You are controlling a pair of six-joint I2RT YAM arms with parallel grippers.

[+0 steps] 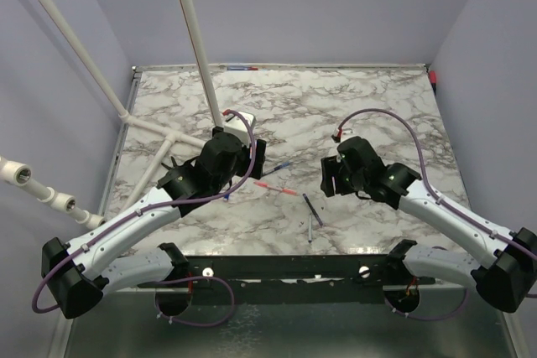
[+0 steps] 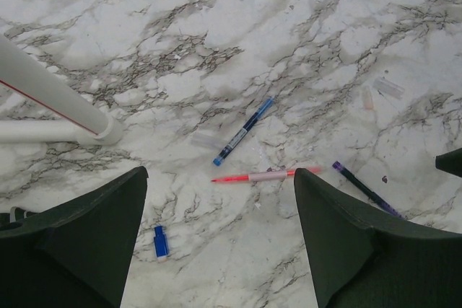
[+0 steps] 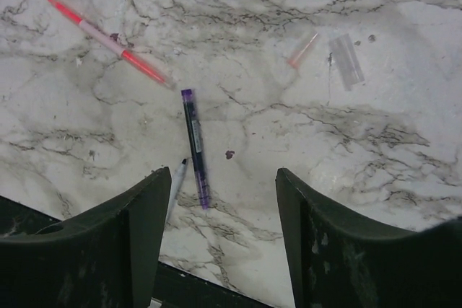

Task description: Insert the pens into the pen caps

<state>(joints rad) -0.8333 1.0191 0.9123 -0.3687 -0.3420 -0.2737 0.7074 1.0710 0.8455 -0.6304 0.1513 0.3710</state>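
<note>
Dark-fingered and spread wide, hanging above the marbled bench (image 2: 346, 5) as the left gripper (image 2: 220, 200), clasping nothing. Looking down on the blue pen (image 2: 244, 130) and the red pen (image 2: 266, 175), lying flat just ahead, near each other but apart. Riding high, probably, for taking in pens and caps together before choosing. Lying loose by one finger, the blue cap (image 2: 161, 242), well apart from its pen.

Hovering likewise as the right gripper (image 3: 222, 172), jaws parted and empty, over the dark pen (image 3: 194, 146), lying flat just inside the gap and nearer one finger. Likely lining up for a pinch on its barrel. Resting farther off, a clear cap (image 3: 346, 60) and a pinkish cap (image 3: 302, 50). Waiting uncapped, all four pens.
</note>
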